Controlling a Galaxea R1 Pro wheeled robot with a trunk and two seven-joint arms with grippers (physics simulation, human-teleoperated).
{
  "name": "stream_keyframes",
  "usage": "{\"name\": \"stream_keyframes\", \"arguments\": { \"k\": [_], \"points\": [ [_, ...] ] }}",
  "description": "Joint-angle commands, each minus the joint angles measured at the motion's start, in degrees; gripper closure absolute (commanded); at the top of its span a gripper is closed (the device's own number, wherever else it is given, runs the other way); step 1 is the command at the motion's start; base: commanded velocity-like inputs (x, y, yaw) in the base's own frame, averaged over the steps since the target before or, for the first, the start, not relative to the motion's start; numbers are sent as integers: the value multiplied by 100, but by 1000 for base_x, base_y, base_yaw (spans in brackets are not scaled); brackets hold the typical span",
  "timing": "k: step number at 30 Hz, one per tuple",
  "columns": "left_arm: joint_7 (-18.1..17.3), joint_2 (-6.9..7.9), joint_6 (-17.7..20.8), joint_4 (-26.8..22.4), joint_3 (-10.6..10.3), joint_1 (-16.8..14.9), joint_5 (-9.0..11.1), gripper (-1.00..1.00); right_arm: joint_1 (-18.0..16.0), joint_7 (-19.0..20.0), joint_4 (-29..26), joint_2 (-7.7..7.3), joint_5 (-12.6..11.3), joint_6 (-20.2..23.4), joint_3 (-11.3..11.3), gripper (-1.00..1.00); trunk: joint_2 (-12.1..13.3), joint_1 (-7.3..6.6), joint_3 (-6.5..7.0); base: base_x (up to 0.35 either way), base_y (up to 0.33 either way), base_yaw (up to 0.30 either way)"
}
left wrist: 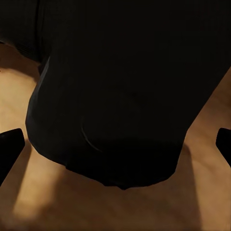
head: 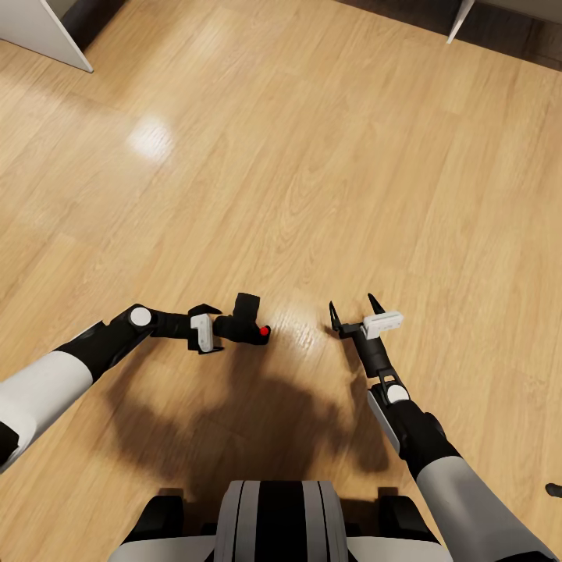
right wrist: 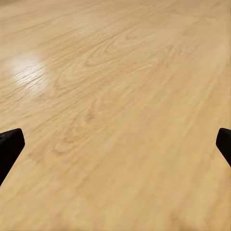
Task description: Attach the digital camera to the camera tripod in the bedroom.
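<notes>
The digital camera (head: 246, 318) is just ahead of the left gripper's open fingers, w/ the red button (head: 264, 331) at the far end. The right gripper (head: 353, 312) is spread wide, nothing in it. Cam is prob rigid, light-ish, matte so not too slippery; the chunky body is best gripped, lens avoided. No tripod to be seen atm.

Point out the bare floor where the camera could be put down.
Widest free patch: wood floor ahead of both arms, up to the white furniture far left. Narrower strip between the digital camera by the left gripper and the open right gripper. Crowded near the robot's base.
</notes>
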Motion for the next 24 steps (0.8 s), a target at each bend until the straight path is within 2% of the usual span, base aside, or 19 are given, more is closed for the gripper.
{"name": "stream_keyframes", "arguments": {
  "k": [1, 24],
  "points": [
    [11, 4, -36, -8, -13, -3, -40, -100, -2, 11, 4, -3, -9, -15, 7, -100, -1, -1, -3, 0, 0, 0],
    [16, -93, -41, -4, -9, -4, -40, -100, -2, 10, 1, -3, -9, -15, 7, -100, -1, -1, -3, 0, 0, 0]
  ]
}}
